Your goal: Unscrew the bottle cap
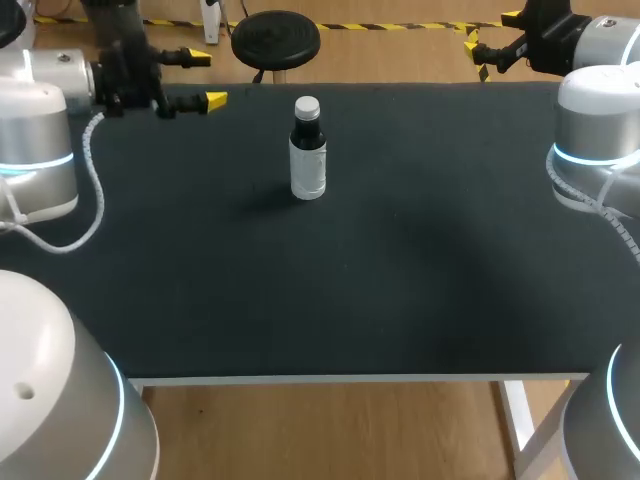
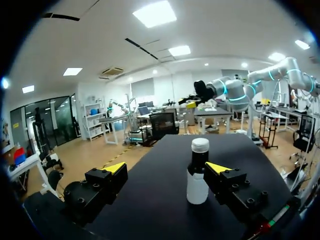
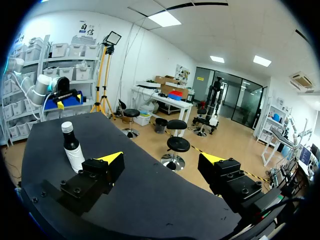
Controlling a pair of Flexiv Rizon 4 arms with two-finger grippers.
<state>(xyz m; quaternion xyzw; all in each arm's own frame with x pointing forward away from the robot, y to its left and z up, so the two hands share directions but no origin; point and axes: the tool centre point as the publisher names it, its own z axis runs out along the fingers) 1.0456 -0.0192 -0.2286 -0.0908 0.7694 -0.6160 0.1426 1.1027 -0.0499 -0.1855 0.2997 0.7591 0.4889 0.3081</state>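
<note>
This is looking like a robotics lab. My left arm (image 1: 40,130) and right arm (image 1: 595,130) are flanking a black-topped bench (image 1: 400,300).

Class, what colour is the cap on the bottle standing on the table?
The cap is white or light silver, topping the dark bottle; clearest in the left wrist view.

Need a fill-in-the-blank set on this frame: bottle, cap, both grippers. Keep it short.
1. The small dark bottle with a white label stands ___ on the black table.
2. Its pale round cap sits ___ the bottle's neck, not removed.
3. The left gripper has its yellow-tipped fingers ___, touching nothing.
4. The right gripper is open as well, and the bottle stands nearer the ___ gripper.
Missing words: upright; on; open; left.
</note>
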